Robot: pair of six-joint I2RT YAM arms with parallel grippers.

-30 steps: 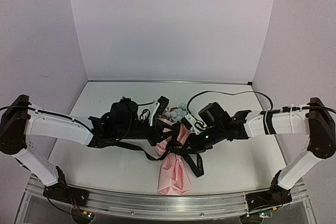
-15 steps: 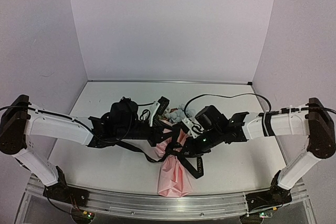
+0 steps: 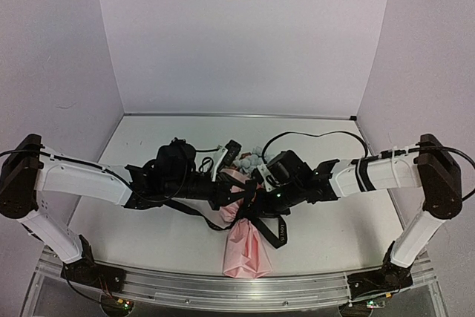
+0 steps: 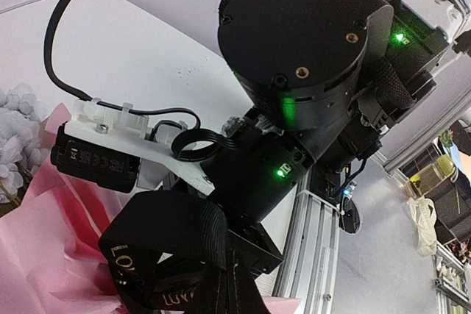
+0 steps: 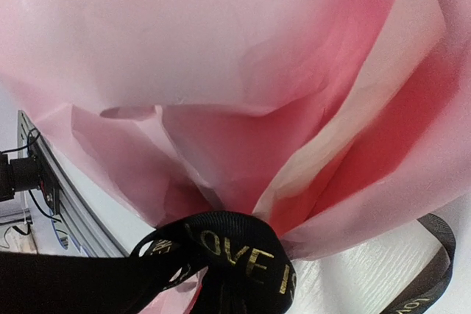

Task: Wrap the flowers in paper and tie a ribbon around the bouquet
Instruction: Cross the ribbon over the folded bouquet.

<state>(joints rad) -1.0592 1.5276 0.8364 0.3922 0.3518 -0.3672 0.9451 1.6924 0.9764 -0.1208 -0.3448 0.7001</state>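
Pink paper point(image 5: 221, 71): thin, crushes easily.
Black ribbon point(image 5: 235, 255): limp, slippery; pinch beside paper.
Grip: left gripper point(image 3: 225, 197), right gripper point(image 3: 257, 197) clamped on ribbon.

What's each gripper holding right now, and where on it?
Both look shut on the ribbon at the waist of the bouquet: left gripper, right gripper. Fingertips hidden, so exact spots unclear.
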